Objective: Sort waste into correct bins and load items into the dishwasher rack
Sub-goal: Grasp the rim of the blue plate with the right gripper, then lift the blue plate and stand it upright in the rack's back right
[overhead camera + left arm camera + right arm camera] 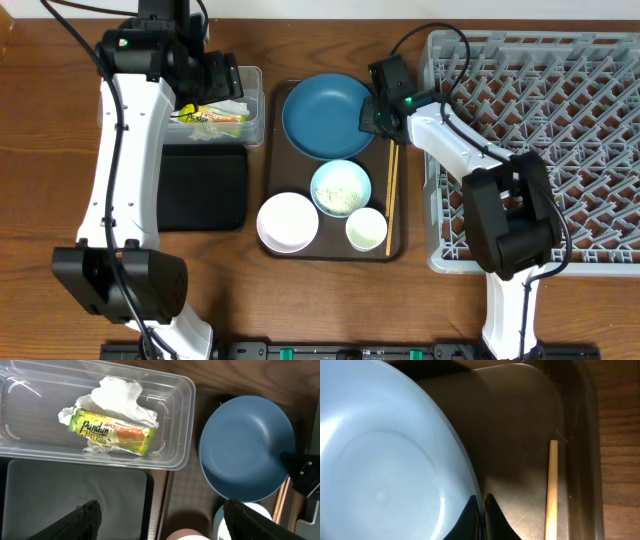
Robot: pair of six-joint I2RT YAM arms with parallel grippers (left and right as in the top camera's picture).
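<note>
Presently, the clear tub, set near the far edge of the counter toward its left corner, is found to hold one crumpled white napkin and one yellow-green wrapper, the two touching. One black tray is placed just beside the tub, on its near side. On the brown serving tray at mid-counter are counted one dark blue dish, one light blue bowl containing white rice grains, one white bowl, one pale cup and two chopsticks laid side by side along its right rim. One grey dishwasher rack is stationed against the right edge of the counter. The left hand is held above the tub and black tray, its fingers spread wide apart. The right hand is observed clamped on the right rim of the dish, which is located at the far end of the serving tray.
</note>
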